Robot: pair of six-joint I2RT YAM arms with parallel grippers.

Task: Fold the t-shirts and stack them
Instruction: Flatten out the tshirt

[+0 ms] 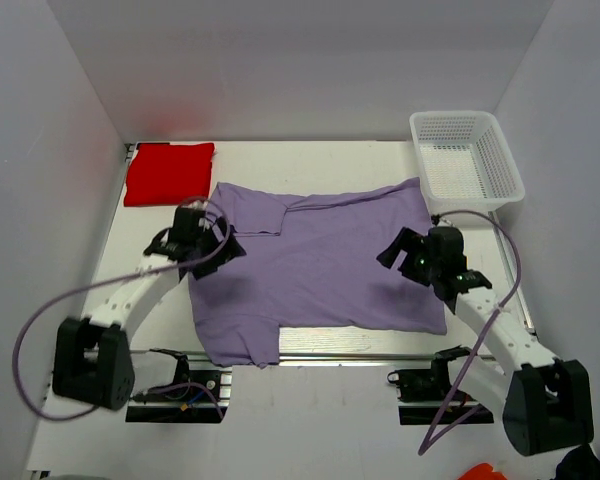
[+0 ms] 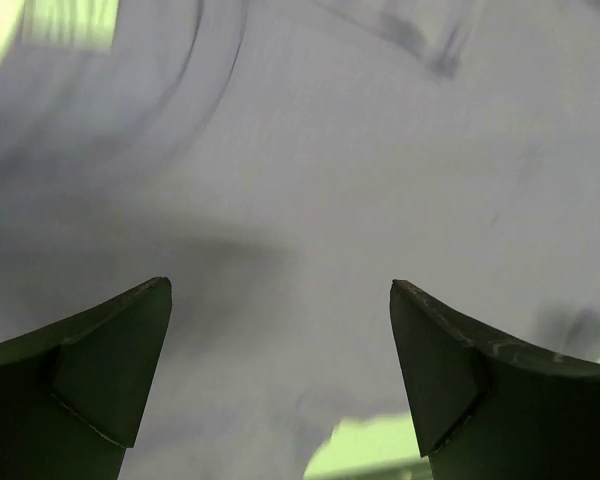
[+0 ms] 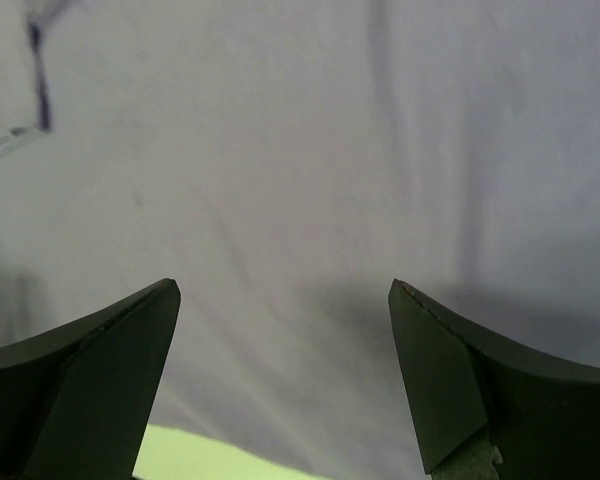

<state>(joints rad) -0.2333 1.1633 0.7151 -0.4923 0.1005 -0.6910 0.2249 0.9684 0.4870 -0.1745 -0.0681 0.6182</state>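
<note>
1. Wrist cams: the dark fingers (image 2: 100,370) of the L gripper (image 2: 280,290) sit closest to the lens. They are spread wide with nothing between them, only lavender t-shirt (image 2: 380,180) cloth below. It's the same on the R gripper (image 3: 283,288): jaws wide apart, holding nothing, lavender cloth (image 3: 300,150) filling the view. Can't tell if either set of tips touches the fabric.
2. Lavender t-shirt (image 1: 320,265): spread flat across the middle of the table (image 1: 310,150). Its near-left part laps over the metal rail (image 1: 370,345) at the table's near edge.
3. L gripper (image 1: 202,248) is over the shirt's left edge; R gripper (image 1: 400,258) is over its right part. They are well apart.
4. Red t-shirt (image 1: 168,172): neat folded rectangle in the table's far-left corner, just beside the lavender one's far-left corner. Can't tell if they touch.
5. White mesh basket (image 1: 460,165): at the far-right corner, just beside the lavender shirt's far-right corner.
6. Purple cables loop out from each arm, L (image 1: 30,340) and R (image 1: 512,262).
7. Arm bases, L (image 1: 90,362) and R (image 1: 545,405), are at the near edge.
8. Small orange item (image 1: 482,472) at the bottom frame edge; too cut off to ID.
</note>
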